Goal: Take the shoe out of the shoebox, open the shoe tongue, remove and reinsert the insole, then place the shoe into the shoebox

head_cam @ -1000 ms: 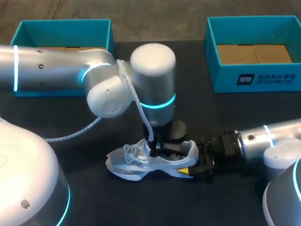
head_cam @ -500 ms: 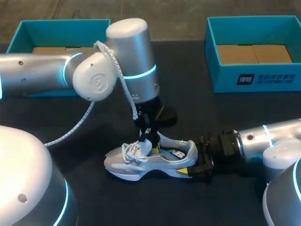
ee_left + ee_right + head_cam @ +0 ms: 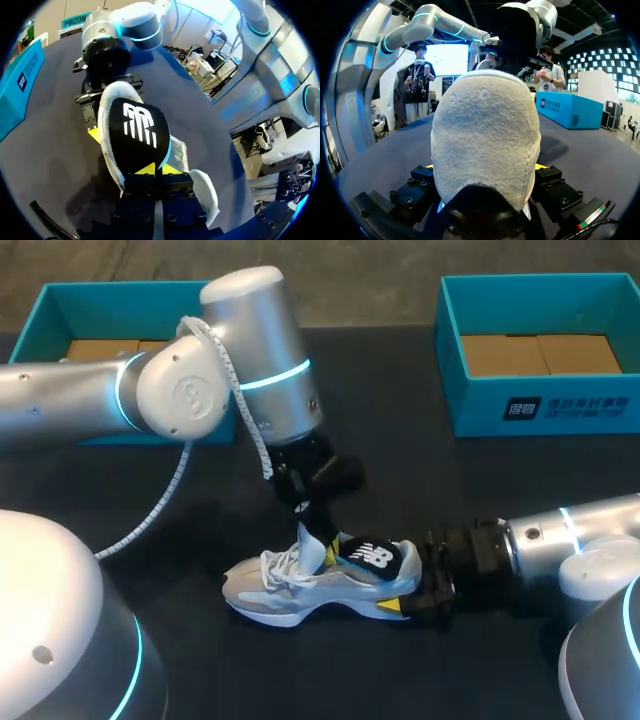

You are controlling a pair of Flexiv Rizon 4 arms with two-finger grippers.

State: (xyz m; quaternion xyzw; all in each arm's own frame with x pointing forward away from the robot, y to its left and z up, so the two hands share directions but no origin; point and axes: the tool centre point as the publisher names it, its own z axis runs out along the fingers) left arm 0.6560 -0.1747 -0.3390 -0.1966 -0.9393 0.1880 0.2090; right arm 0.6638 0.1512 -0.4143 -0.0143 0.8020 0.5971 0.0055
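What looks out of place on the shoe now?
The black insole stands half out of the shoe, tilted, pinched by the left gripper. The right gripper clamps the heel. Nothing looks damaged.

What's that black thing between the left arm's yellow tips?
The insole, sticking out of the shoe; the left wrist view shows the left tool pinching it.
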